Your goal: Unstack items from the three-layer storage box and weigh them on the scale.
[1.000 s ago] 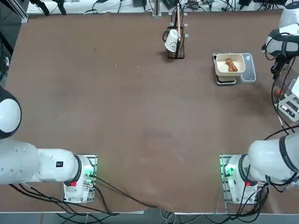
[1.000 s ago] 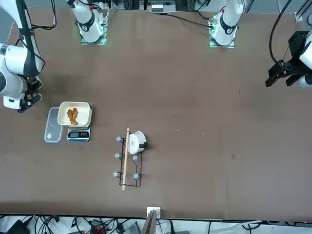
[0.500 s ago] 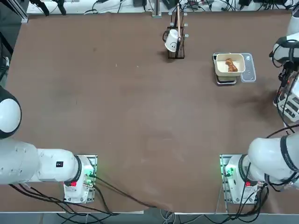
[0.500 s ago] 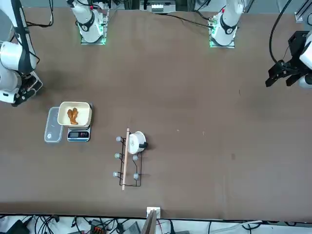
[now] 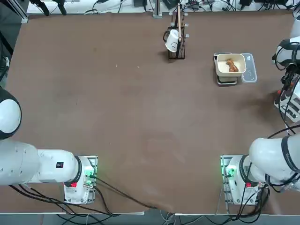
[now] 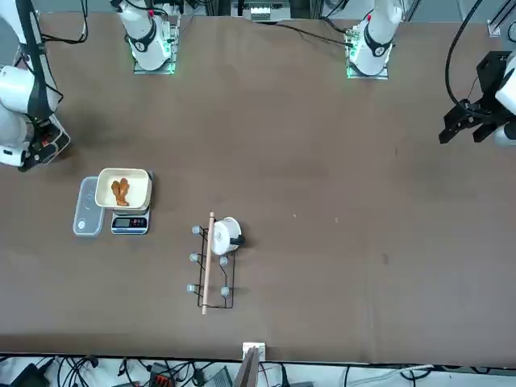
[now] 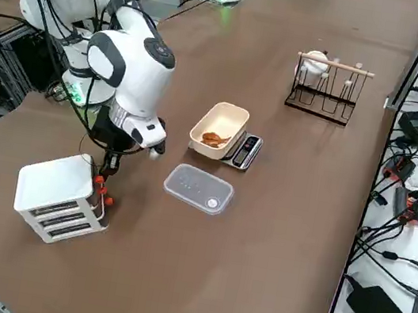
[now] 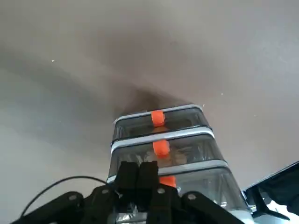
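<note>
1. The brown surface [image 5: 117, 117] is carrying everything, and the right arm is working over by its own right-hand edge.
2. The three-layer storage box [image 7: 58, 197] is sitting near that edge, well apart from the scale [image 7: 243, 151], with its slatted drawer fronts and orange tabs [image 8: 161, 148] facing the arm.
3. The right gripper [image 8: 141, 175] is hovering right in front of the drawer fronts, just above the top tab, fingers pressed together and pinching nothing. My guess is it's lining up on that tab, so the box lies straight ahead of the fingers.
4. The cream bowl [image 7: 219, 130] is resting on the scale with a brown bread-like piece [image 7: 214, 138] inside it, and a clear lid [image 7: 198, 188] is lying flat just beside it.
5. The wrist view and the right side view are showing all three tabs stacked in a column. The top view catches just a sliver of the box at the edge, and the front view misses it completely.
</note>
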Action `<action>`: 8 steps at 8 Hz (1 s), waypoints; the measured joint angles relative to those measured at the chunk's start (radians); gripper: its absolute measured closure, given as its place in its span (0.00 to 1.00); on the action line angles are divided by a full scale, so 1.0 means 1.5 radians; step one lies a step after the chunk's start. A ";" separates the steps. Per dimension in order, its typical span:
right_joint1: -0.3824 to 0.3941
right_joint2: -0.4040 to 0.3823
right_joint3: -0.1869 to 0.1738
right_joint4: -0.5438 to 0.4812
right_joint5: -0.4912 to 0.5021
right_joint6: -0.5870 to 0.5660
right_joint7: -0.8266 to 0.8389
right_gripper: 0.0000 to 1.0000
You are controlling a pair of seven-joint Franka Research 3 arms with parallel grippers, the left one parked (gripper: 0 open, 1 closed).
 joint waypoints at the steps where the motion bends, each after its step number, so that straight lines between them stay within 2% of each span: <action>1: -0.001 0.000 0.000 0.000 0.000 0.000 -0.001 0.98; 4: -0.002 -0.001 0.000 0.000 0.000 0.001 -0.003 0.94; 5: -0.002 -0.001 0.001 0.000 0.002 0.003 -0.002 0.90; 6: -0.002 -0.001 0.003 0.001 0.033 0.008 0.001 0.84; 7: -0.001 -0.001 0.009 0.007 0.099 0.013 0.000 0.68; 8: 0.003 -0.001 0.018 0.016 0.155 0.014 -0.002 0.48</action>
